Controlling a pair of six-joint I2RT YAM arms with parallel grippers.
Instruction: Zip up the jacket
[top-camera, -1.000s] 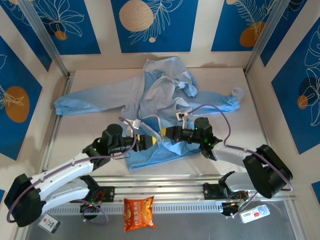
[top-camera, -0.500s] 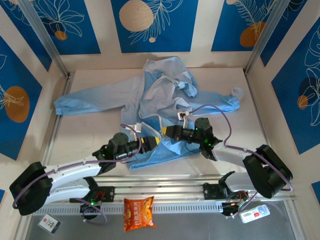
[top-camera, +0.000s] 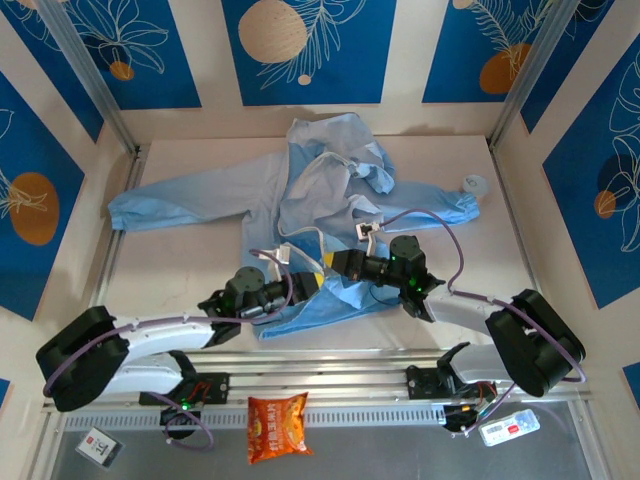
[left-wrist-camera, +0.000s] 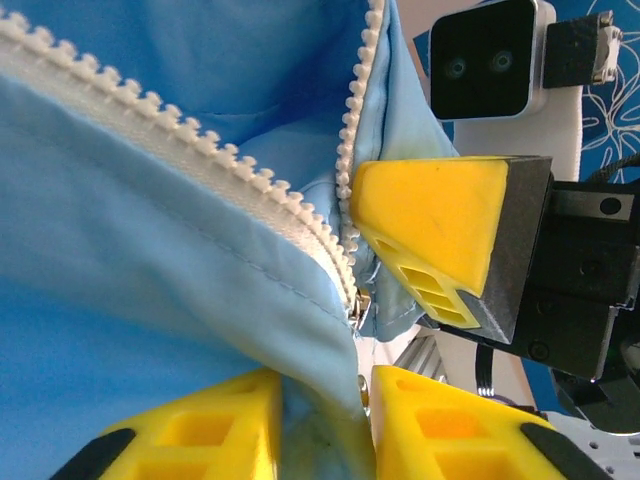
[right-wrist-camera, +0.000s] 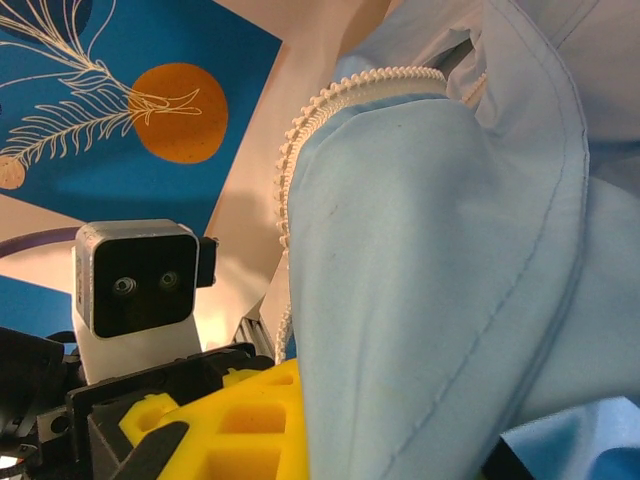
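One jacket (top-camera: 330, 180); left gripper (top-camera: 312, 283), right gripper (top-camera: 330, 265) (two), the left closing on it, the right pinching it.

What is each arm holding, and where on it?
Both are at the jacket at its bottom front: left fingers are closing on the hem below the zipper, right fingers pinch the opposite zipper edge.

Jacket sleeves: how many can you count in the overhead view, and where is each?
2. One sleeve of the jacket stretches left across the table; the other sleeve reaches right, cuff near the table's right edge. None seems hidden.
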